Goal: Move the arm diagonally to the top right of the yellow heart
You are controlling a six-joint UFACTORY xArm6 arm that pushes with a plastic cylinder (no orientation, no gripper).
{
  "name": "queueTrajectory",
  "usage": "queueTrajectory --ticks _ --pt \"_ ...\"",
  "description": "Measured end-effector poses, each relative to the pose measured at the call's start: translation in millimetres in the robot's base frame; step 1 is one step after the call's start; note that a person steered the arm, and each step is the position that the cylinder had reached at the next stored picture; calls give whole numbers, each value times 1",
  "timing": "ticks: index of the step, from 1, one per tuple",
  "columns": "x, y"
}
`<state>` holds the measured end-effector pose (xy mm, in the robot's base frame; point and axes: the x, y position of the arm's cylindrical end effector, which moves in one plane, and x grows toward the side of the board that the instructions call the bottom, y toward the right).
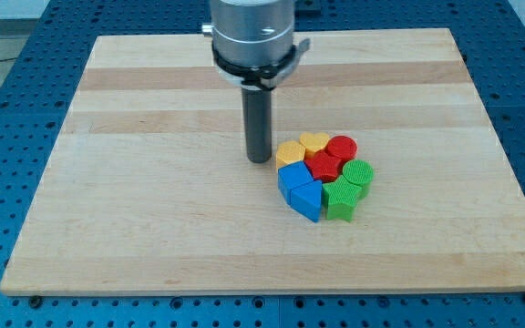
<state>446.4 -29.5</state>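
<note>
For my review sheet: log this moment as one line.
my tip: left of cluster, beside yellow hexagon | yellow heart: cluster's top | target spot upper right of heart: not reached | board: wooden

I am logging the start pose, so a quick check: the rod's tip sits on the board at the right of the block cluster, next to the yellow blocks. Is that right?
Not quite. The camera view shows my tip at the view's left of the cluster, not its right. The rest holds: it sits on the board next to the yellow blocks, closest to the yellow block, with the yellow heart just beyond.
</note>
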Motion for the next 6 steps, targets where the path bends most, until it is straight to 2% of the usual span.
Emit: queueTrajectory --ticks 1,3,4,6 --pt "-25 -6" --pt "-63 69" --pt "-60 97" --pt "-39 97"
